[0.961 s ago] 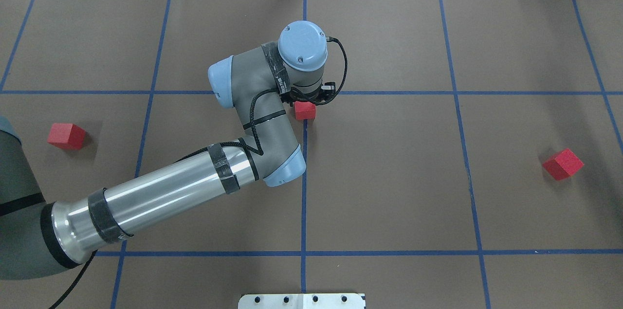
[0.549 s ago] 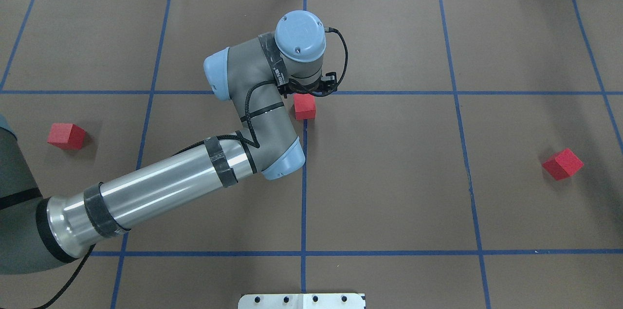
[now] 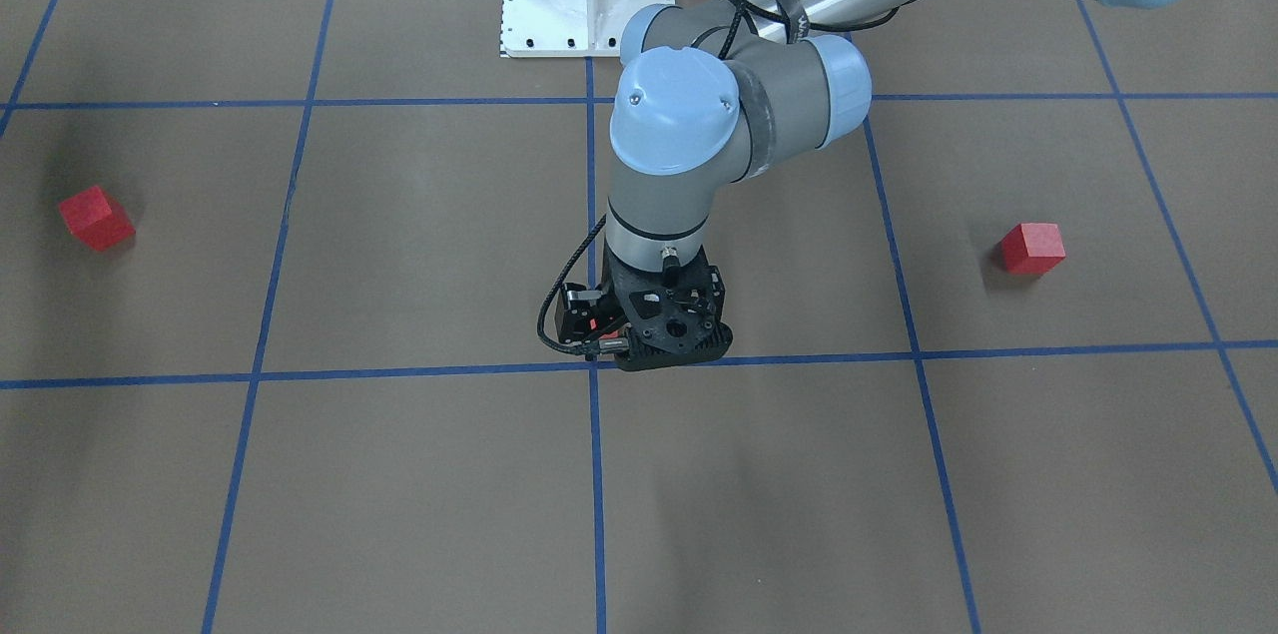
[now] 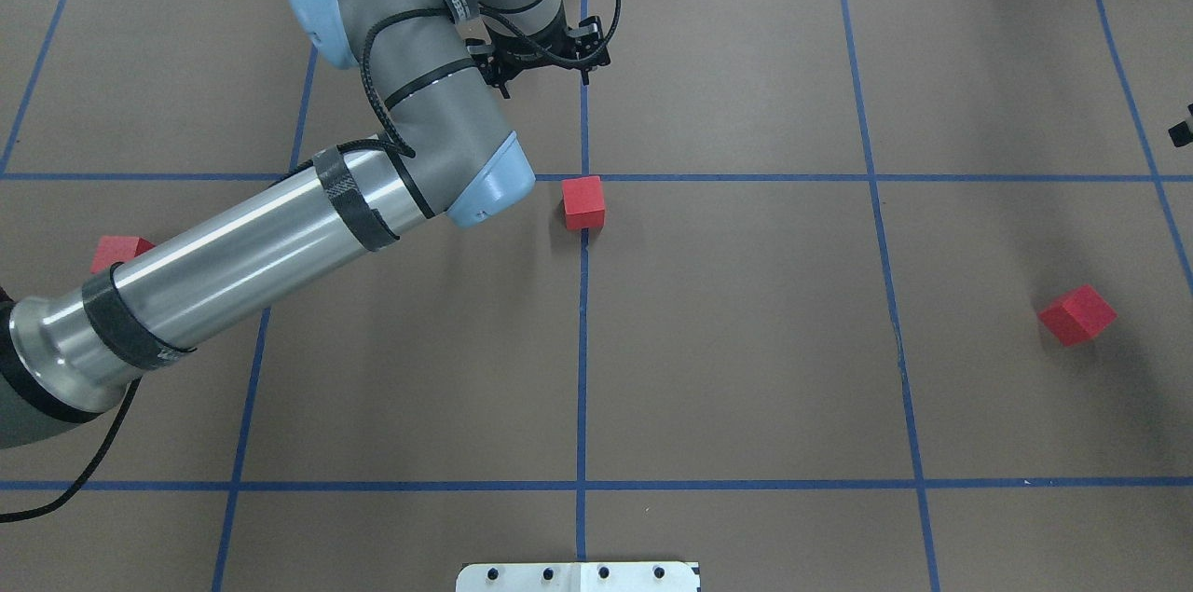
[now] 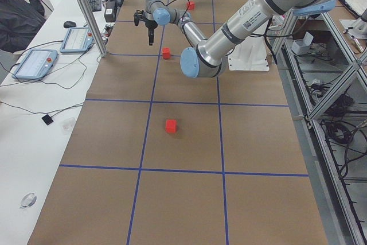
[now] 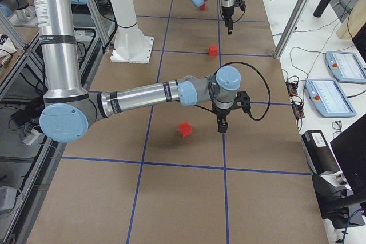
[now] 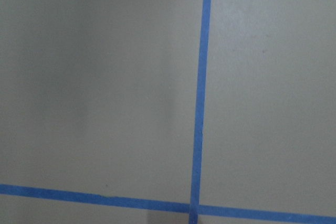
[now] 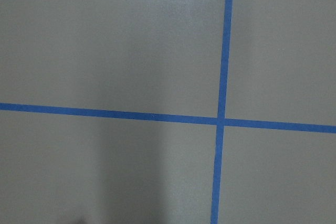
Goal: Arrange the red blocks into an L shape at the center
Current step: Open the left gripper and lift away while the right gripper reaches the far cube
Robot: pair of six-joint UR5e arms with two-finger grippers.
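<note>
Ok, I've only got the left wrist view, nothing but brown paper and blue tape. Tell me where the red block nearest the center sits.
Observer: One red block stands right against the center crossing, on the robot's side, straddling the tape line.
Operator: Now place the other two.
Observer: Neither is near it. The right-side block and the left-side block each lie out beyond the next tape line.
Operator: Report the left gripper.
Observer: The left gripper hangs on the operators' side of the crossing, clear of that block and holding nothing.
</note>
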